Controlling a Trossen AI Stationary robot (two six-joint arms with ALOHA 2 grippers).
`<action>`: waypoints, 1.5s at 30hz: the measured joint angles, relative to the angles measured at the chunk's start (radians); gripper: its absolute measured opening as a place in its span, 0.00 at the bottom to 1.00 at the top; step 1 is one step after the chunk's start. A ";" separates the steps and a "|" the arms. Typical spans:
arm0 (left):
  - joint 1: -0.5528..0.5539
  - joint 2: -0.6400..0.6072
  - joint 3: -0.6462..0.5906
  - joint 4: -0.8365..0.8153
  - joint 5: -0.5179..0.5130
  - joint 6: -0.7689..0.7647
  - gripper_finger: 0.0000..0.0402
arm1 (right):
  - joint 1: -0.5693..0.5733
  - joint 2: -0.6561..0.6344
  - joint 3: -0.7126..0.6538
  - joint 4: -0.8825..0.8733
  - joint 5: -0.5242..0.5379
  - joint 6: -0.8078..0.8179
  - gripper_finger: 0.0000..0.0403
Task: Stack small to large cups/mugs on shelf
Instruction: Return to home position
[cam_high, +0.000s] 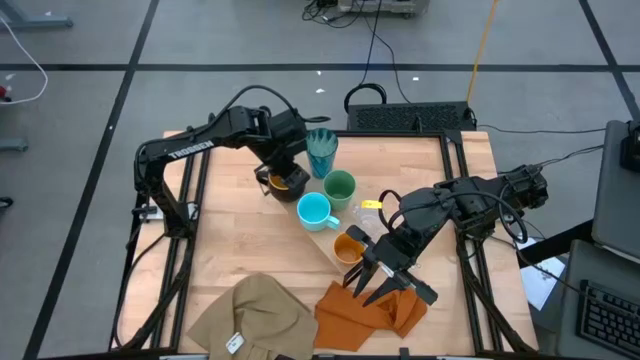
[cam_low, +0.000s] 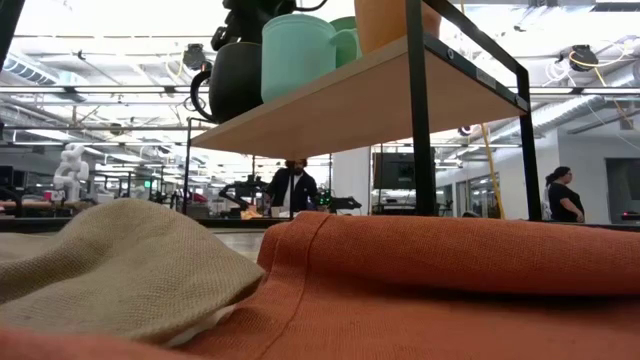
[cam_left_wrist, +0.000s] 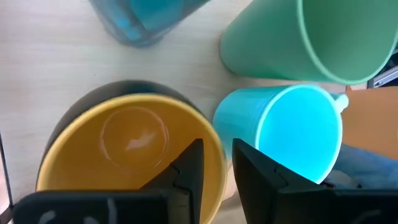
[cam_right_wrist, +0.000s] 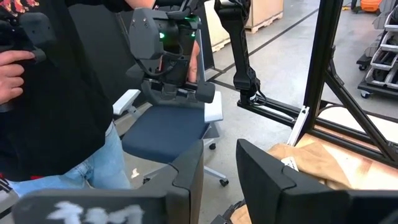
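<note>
The shelf (cam_low: 350, 100) is a light-wood plank on black wire brackets. In a row on it stand the dark mug with a yellow inside (cam_left_wrist: 124, 143), a light-blue mug (cam_left_wrist: 298, 130), a green cup (cam_left_wrist: 298, 37) and an orange cup (cam_high: 348, 246). A ribbed teal cup (cam_high: 322, 150) stands at the far end. My left gripper (cam_left_wrist: 217, 168) comes down onto the dark mug's rim, part open around it. My right gripper (cam_high: 375, 290) hangs open in the air above the orange cloth, holding nothing. My left gripper has the dark mug's wall (cam_left_wrist: 214, 163) between its two fingers, on the side facing the light-blue mug. One finger (cam_left_wrist: 186, 171) is inside the mug and the other (cam_left_wrist: 261, 177) outside. The fingers slant down from above. The mug stands upright on the shelf.
An orange cloth (cam_high: 370, 308) and a tan cloth (cam_high: 255, 315) lie crumpled at the table's near edge. The light-blue mug stands close beside my left gripper's outer finger. People show in the room beyond the table.
</note>
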 joint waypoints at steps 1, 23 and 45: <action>0.000 0.000 0.000 0.007 0.003 0.000 0.21 | 0.000 0.000 0.000 0.000 0.000 0.000 0.21; 0.000 -0.063 0.000 0.010 0.065 0.000 0.70 | 0.000 0.000 0.000 -0.010 -0.004 0.000 0.21; -0.229 -0.394 0.000 0.438 -0.120 -0.229 0.67 | -0.102 -0.090 0.001 -0.090 0.238 -0.071 0.21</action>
